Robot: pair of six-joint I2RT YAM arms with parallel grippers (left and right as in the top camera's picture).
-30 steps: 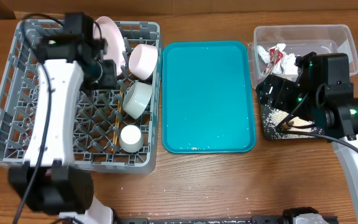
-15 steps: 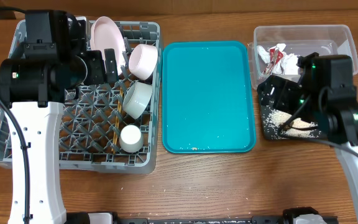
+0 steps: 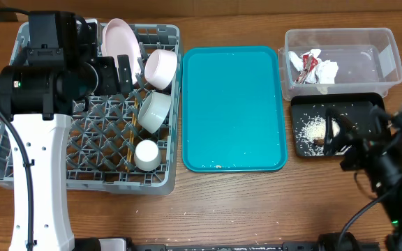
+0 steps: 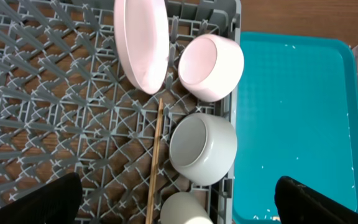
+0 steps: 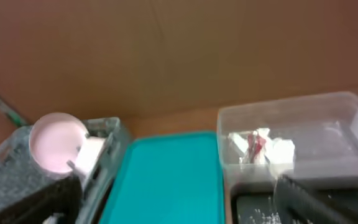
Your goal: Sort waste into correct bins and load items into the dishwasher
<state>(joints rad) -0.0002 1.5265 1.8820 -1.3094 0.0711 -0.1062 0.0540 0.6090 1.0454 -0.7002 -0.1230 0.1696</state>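
Overhead, grey lattice rack (image 3: 100, 139), round pinkish plate (image 3: 119, 38), glossy black tray (image 3: 347, 104)

No legible writing showing

Nothing readable is appearing in any of the three views. The red snack wrapper (image 3: 307, 67) lying in the clear tub (image 3: 340, 31) is showing only a small patch of crumpled red and white from overhead, and it is coming through blurred in the right wrist view, so any print on it cannot be made out
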